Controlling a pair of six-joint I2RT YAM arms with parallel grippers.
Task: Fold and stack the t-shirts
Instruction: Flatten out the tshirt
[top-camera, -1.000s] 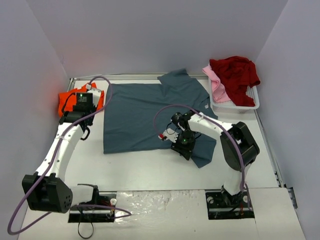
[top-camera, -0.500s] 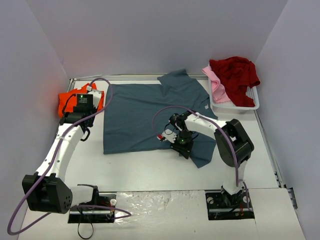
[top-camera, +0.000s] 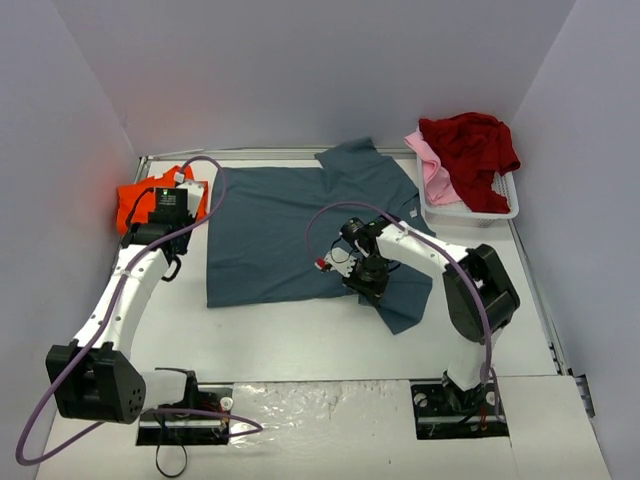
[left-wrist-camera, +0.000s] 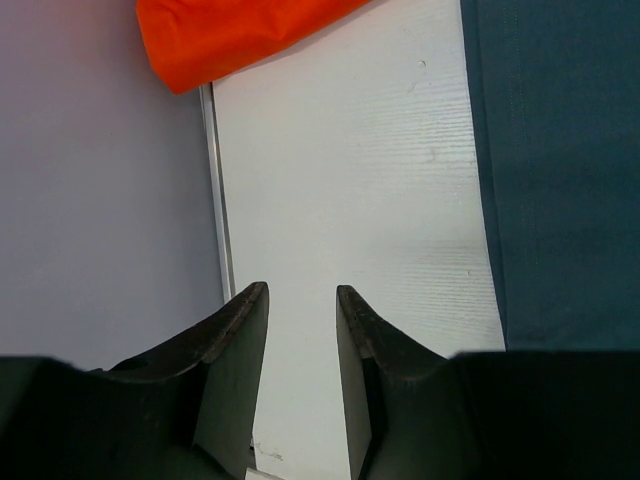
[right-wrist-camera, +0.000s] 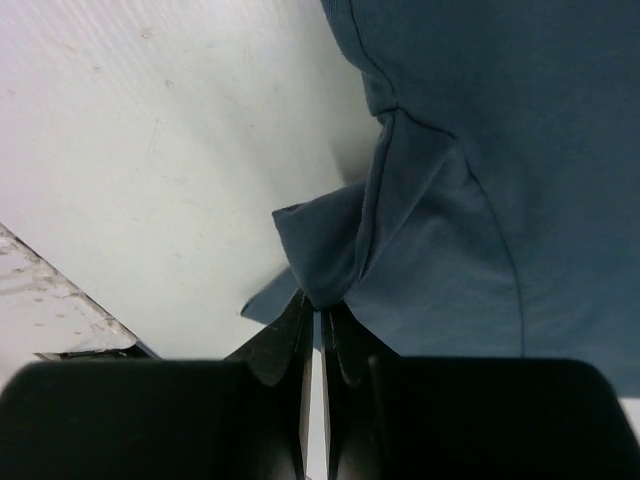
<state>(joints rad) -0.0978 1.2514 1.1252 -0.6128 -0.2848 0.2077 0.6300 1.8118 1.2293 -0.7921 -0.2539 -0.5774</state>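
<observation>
A slate blue-grey t-shirt (top-camera: 270, 230) lies spread flat on the middle of the table. My right gripper (top-camera: 368, 281) is shut on a bunched fold of its near right part, and the cloth (right-wrist-camera: 420, 190) gathers right at the fingertips of that gripper (right-wrist-camera: 318, 305). My left gripper (top-camera: 160, 213) hangs open and empty over bare table between the left table edge and the shirt's left edge (left-wrist-camera: 560, 170); its jaws (left-wrist-camera: 302, 292) stand well apart. The bright orange t-shirt (top-camera: 131, 205) lies at the far left, also in the left wrist view (left-wrist-camera: 230, 35). The dark red t-shirt (top-camera: 470, 145) and pale pink t-shirt (top-camera: 432, 168) lie in the basket.
A white plastic basket (top-camera: 480, 212) stands at the far right against the wall. Grey walls close in the left, back and right sides. A raised rim (left-wrist-camera: 213, 190) runs along the table's left edge. The arm bases sit at the near edge.
My right gripper has shifted slightly toward the far side with the blue-grey cloth pinched in it, and its wrist has turned. The left arm has not moved.
</observation>
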